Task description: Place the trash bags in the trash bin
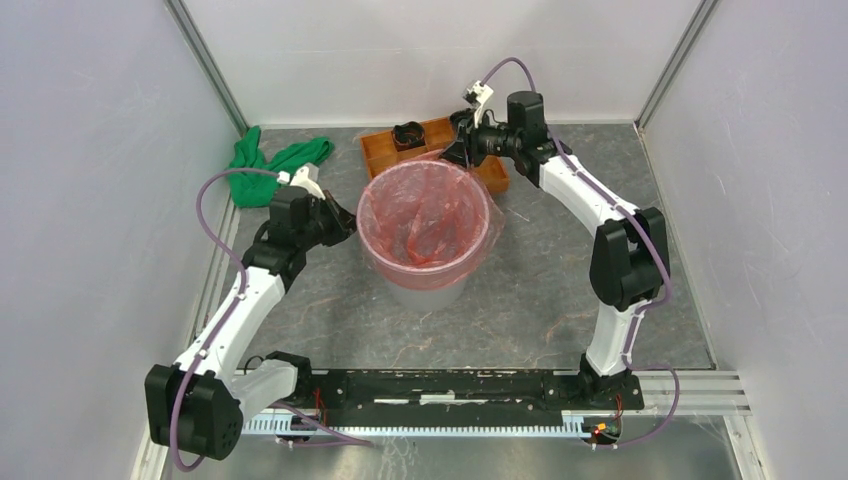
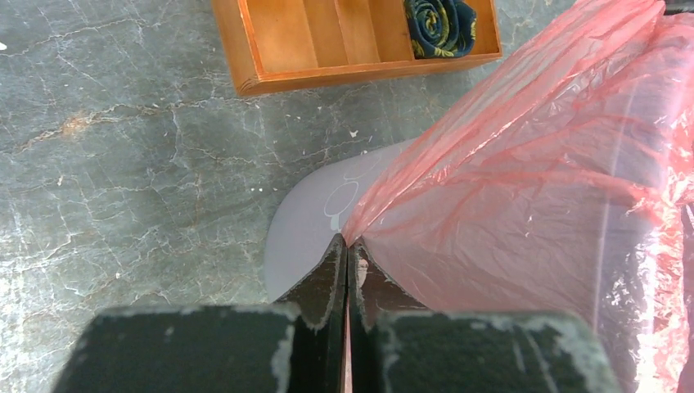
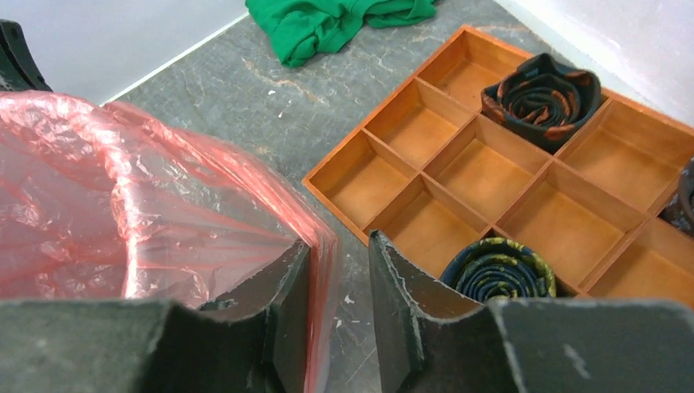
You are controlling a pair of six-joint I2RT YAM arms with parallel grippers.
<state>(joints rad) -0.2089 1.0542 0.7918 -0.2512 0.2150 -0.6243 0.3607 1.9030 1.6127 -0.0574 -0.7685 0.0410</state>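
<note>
The light grey trash bin (image 1: 428,288) stands mid-table with the translucent red-orange trash bag (image 1: 425,215) lining it, its film draped over the rim. My left gripper (image 1: 350,222) is at the bin's left rim, shut on the bag's edge; in the left wrist view (image 2: 348,246) the film (image 2: 524,180) runs between the closed jaws, with the grey bin wall (image 2: 307,225) below. My right gripper (image 1: 458,150) is at the far right rim, open; in the right wrist view (image 3: 337,246) the bag's edge (image 3: 323,270) lies against the left finger, with a gap to the right finger.
An orange compartment tray (image 1: 385,150) sits behind the bin, holding rolled ties (image 3: 540,98) (image 3: 499,270). A green cloth (image 1: 272,165) lies at the back left. Grey walls enclose the table on three sides.
</note>
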